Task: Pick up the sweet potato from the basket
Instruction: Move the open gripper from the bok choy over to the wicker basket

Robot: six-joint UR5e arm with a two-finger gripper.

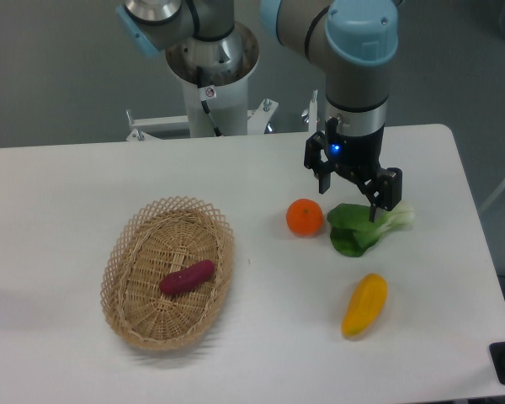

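The sweet potato (187,278), a small reddish-purple tuber, lies slanted in the middle of the oval wicker basket (128,252) at the left of the table. My gripper (351,198) hangs well to the right of the basket, above the table near the green leafy vegetable. Its two fingers stand apart with nothing between them, so it is open. One fingertip is just over the vegetable's upper edge.
An orange (305,217) sits between the basket and the gripper. A green bok choy (364,228) lies below the gripper. A yellow-orange elongated fruit (364,305) rests nearer the front. The arm's white base (211,80) stands at the back.
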